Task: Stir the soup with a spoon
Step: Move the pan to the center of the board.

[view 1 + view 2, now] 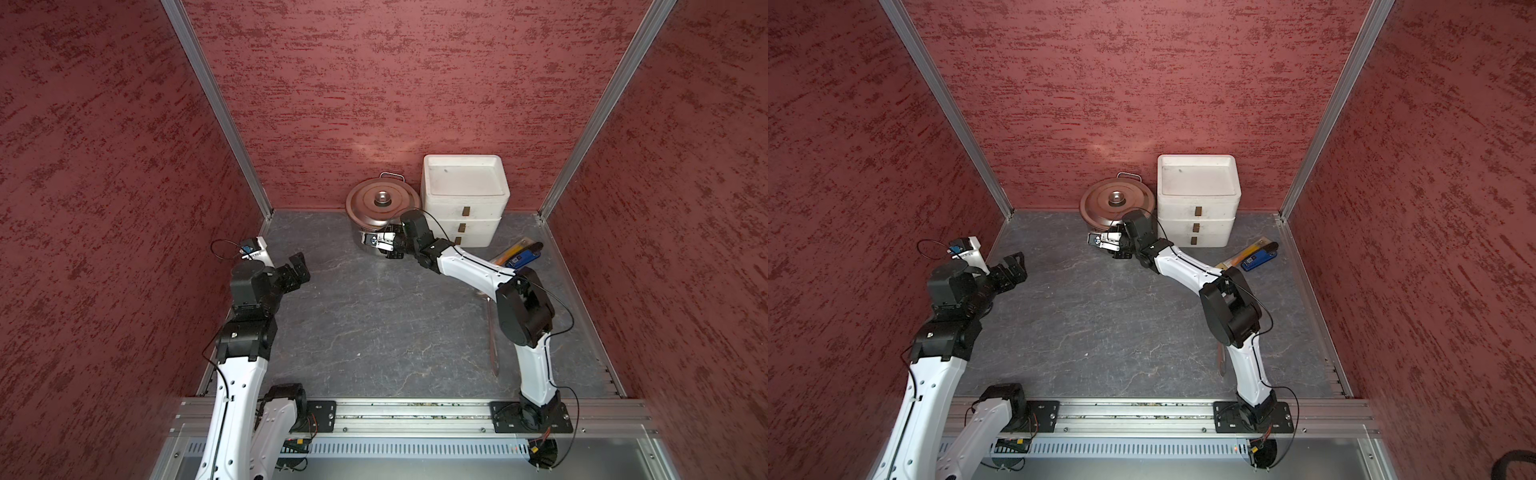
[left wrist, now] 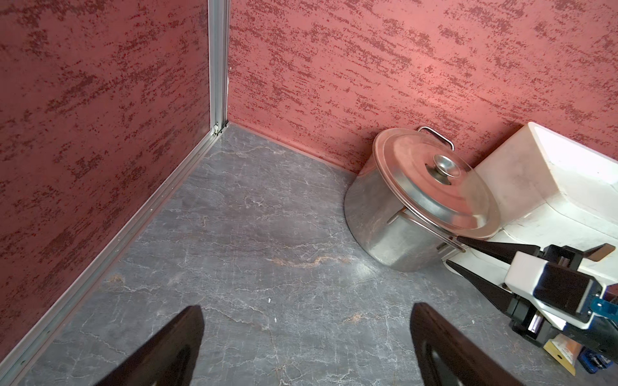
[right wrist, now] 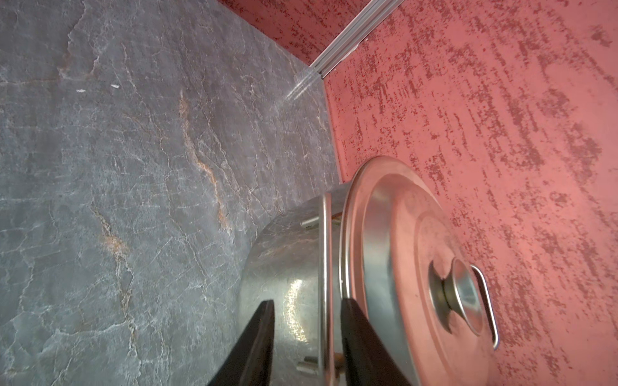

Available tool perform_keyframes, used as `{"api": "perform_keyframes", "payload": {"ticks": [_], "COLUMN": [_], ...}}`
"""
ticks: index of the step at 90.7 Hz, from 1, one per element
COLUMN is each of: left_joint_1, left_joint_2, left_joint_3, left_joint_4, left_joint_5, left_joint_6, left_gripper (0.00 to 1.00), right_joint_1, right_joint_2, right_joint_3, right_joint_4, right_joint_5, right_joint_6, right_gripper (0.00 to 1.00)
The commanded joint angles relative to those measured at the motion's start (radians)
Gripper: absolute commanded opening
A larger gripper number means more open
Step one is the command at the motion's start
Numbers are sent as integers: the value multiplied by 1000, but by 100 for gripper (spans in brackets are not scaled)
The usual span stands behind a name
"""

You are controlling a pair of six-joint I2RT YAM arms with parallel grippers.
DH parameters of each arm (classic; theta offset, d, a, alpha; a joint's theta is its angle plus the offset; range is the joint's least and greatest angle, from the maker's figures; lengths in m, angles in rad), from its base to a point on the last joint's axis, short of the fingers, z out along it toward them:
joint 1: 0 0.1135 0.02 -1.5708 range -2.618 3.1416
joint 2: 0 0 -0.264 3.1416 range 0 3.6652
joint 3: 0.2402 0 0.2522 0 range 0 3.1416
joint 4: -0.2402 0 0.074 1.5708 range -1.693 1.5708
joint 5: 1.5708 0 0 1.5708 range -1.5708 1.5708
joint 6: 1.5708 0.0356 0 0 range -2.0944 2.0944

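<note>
Now the pot [image 2: 374,224] stands upright at the back wall, lid [image 2: 428,187] on, just beside the white box [image 1: 465,195]. The right gripper [image 3: 306,304] has its jaws partly apart around the pot's near handle [image 3: 323,260]. The left gripper [image 2: 307,309] gapes wide, empty. The spoon [image 1: 494,353] lies flat by the right arm, its long way running front to back.

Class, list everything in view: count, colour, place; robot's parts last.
stockpot: one, shiny steel, by back wall
lid: one, steel, on stockpot
drawer stack: one, white, beside stockpot
packet: one, orange-tan, far right floor
tool: one, blue-black, by packet
spoon: one, thin metal, floor beside right arm, partly hidden
left end effector: one, black, open, above floor
right end effector: one, black, jaws astride stockpot's near handle
</note>
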Motion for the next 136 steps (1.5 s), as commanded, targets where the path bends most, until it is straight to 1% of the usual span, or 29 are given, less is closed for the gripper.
{"api": "perform_keyframes", "payload": {"ticks": [1,9,16,20,26,35,42,50,53,64,73,76,81,94,106,122,136], "left_joint_1": [4,3,4,3,4,3,4,3,4,4,3,3,4,3,4,8,13], "left_joint_2": [3,6,6,4,4,4,6,6,6,2,-1,-2,-3,-3,3,8,16], "left_joint_3": [18,24,28,29,28,29,30,31,31,31,31,32,33,37,37,38,38], "left_joint_4": [24,20,15,14,16,19,20,21,19,18,15,14,13,15,29,49,50], "left_joint_5": [-14,-22,-27,-28,-30,-30,-31,-31,-31,-32,-36,-39,-46,-58,-84,-141,-147], "left_joint_6": [30,45,55,58,61,61,60,62,63,66,68,70,73,72,80,97,85], "left_gripper": [100,100,100,100,100,100,100,100,100,100,100,100,100,100,100,100,100], "right_joint_1": [11,11,15,15,15,17,17,18,18,18,18,17,20,26,51,115,189], "right_joint_2": [25,38,47,52,58,67,73,78,81,84,81,80,71,12,-61,-215,-376], "right_joint_3": [42,55,58,58,58,60,61,66,70,76,76,73,62,-2,-61,-200,-362], "right_joint_4": [-1,15,34,42,49,47,52,63,63,62,61,64,82,147,155,156,129], "right_joint_5": [36,49,68,76,83,86,96,120,125,124,126,126,122,70,32,-2,15], "right_joint_6": [-1,3,-4,-9,-15,-23,-25,-25,-25,-35,-51,-56,-67,-102,-113,-126,-126], "right_gripper": [34,28,18,16,17,20,29,31,29,19,6,0,0,0,0,0,0]}}
